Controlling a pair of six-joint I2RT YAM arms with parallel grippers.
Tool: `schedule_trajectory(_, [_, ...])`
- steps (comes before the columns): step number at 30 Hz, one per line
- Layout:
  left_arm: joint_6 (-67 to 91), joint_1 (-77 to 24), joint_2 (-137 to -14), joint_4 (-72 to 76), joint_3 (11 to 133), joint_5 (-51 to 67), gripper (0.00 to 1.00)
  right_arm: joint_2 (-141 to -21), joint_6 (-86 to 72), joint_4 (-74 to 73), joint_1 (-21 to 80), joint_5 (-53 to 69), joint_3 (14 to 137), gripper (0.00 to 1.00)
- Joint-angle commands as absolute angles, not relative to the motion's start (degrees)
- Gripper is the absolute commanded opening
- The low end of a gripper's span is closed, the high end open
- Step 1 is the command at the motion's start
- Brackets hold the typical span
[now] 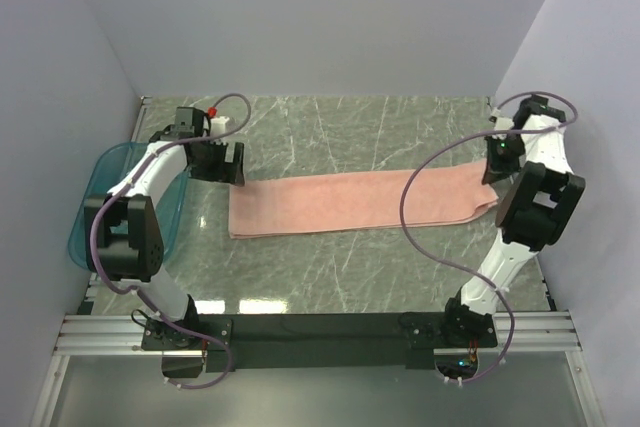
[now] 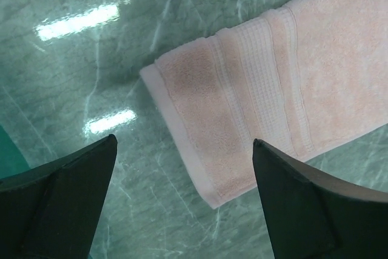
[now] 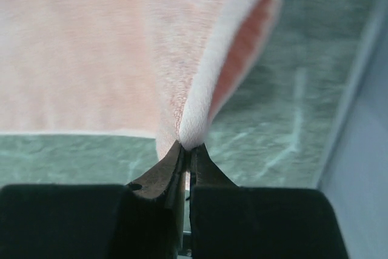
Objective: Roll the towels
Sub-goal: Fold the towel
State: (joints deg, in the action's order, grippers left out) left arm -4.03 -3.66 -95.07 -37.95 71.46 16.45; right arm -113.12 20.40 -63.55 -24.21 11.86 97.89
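The salmon-pink towel (image 1: 350,203) lies stretched flat across the middle of the green marble table. Its left end (image 2: 242,107) shows a woven band and a pale hem in the left wrist view. My left gripper (image 1: 218,161) hovers above that end's corner, open wide with nothing between its fingers (image 2: 66,192). At the towel's right end, my right gripper (image 3: 189,147) is shut on the hem, pinching the edge and lifting it slightly so the cloth (image 3: 200,77) folds up from the table.
A teal translucent tray (image 1: 100,197) lies at the table's left edge, under the left arm. Grey walls close in on the left, back and right. Purple cables loop from both arms, one of them (image 1: 425,207) over the towel's right part.
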Motion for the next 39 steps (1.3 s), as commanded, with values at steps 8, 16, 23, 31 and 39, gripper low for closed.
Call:
schedule_trajectory(8, [-1.8,-0.9,-96.2,-40.3,77.7,21.9,0.99,-108.6,18.2,-67.3,-11.4,19.2,96.1,0.00])
schedule_trajectory(16, [-2.5,-0.7,-96.8,-41.7,78.0,22.5,0.99,-114.4,15.3,-68.6,-5.7,27.9,98.4,0.00])
schedule_trajectory(23, [-4.0,-0.2,-96.1,-42.4,76.8,20.7,0.99,-116.3,11.1,-67.1,-1.5,33.2,97.3,0.00])
schedule_trajectory(31, [-3.8,-0.2,-96.8,-42.4,77.1,20.4,1.00,-117.5,4.9,-62.3,2.5,36.6,94.4,0.00])
schedule_trajectory(39, [-3.7,-0.2,-97.6,-42.1,77.6,20.0,0.99,-120.1,3.0,-62.3,4.7,36.2,95.4,0.00])
